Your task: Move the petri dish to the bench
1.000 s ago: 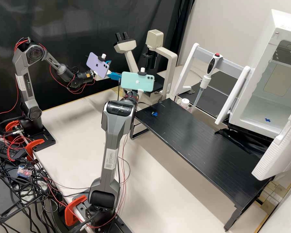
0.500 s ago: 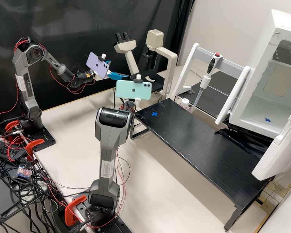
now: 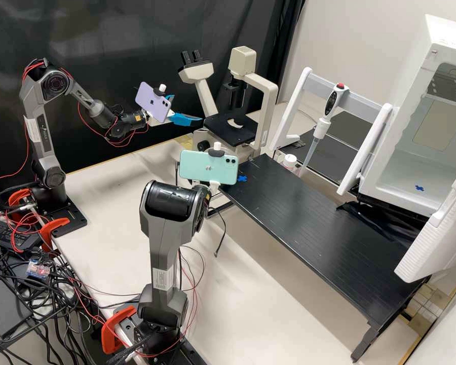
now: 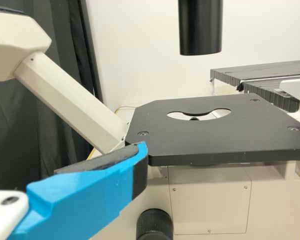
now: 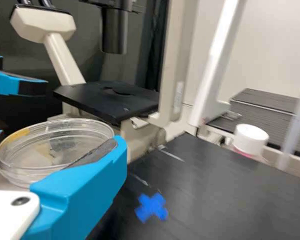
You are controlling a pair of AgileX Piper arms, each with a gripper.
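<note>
In the high view, my left gripper (image 3: 187, 112) stands open beside the microscope stage (image 3: 223, 128). One blue finger of my left gripper (image 4: 135, 165) shows near the stage edge in the left wrist view. My right gripper (image 3: 214, 186) is mostly hidden behind the green phone, close to the near-left corner of the black bench (image 3: 309, 218). In the right wrist view, my right gripper (image 5: 57, 150) is shut on the clear, round petri dish (image 5: 55, 137), held by its sides beside the bench. A blue cross (image 5: 151, 207) marks the bench top.
Beyond the bench are a pipette (image 3: 320, 126) on a white stand and a white-capped bottle (image 3: 290, 161). A white chamber (image 3: 415, 167) with an open door and another blue cross inside stands at the right. A loose cable (image 3: 223, 233) hangs near the right arm.
My right gripper and its phone have drawn away from the microscope toward the front, uncovering the stage and its pale opening. The left arm has stayed still.
</note>
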